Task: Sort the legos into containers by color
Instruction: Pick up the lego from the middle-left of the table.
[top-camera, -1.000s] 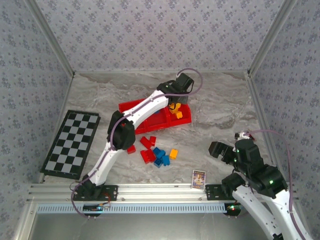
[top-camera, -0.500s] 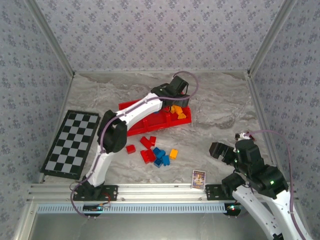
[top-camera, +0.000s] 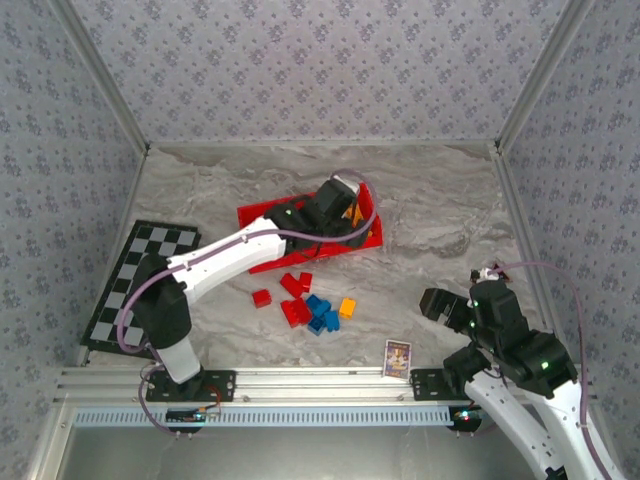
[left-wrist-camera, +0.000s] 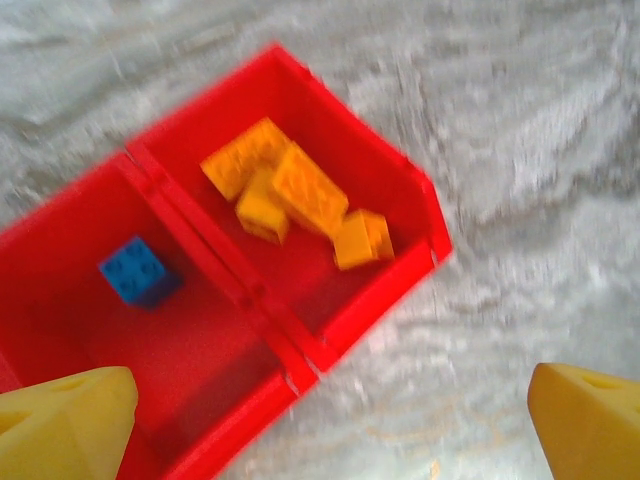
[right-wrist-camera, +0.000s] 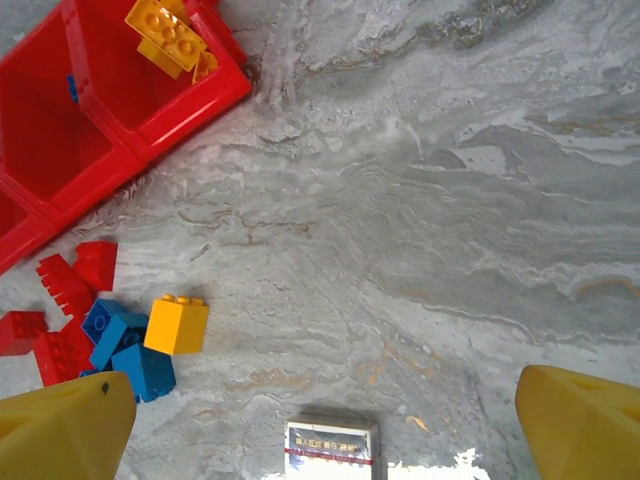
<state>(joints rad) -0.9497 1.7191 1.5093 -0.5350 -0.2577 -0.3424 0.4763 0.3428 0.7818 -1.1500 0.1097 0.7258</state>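
**Top view, 12 o'clock pointing away from the arm bases.** At the near edge the right gripper (top-camera: 437, 302) hangs above the surface (top-camera: 440, 210), its jaws wide apart with nothing between them. A picture card (top-camera: 397, 357) lies at about 7 o'clock from it and is no part of the sort. The loose legos (top-camera: 310, 305), red and blue with a single orange brick (top-camera: 347, 308), form a tight cluster at 9 o'clock from the right jaws. One red brick (top-camera: 262, 297) sits slightly apart on the cluster's 9 o'clock side. The orange brick lies on its side, studs towards 12 o'clock, on the cluster's 3 o'clock edge, just beside the blue bricks (right-wrist-camera: 125, 350), and its side towards the right arm is unobstructed. Farther out lies the tray (left-wrist-camera: 372, 318), its long axis running roughly from 8 to 2 o'clock. The left gripper (top-camera: 333, 203) hovers over it, jaws likewise wide apart and empty, and the cluster lies at about 6 o'clock from these jaws. Below them the end compartment (left-wrist-camera: 310, 275), at 2 o'clock, holds the orange bricks (left-wrist-camera: 290, 195). The middle compartment (left-wrist-camera: 200, 335) holds one blue brick (left-wrist-camera: 140, 272). The contents of the 8 o'clock compartment cannot be told under the left arm. By this layout the left gripper is nearer the cluster, and the right one is no nearer the orange brick.
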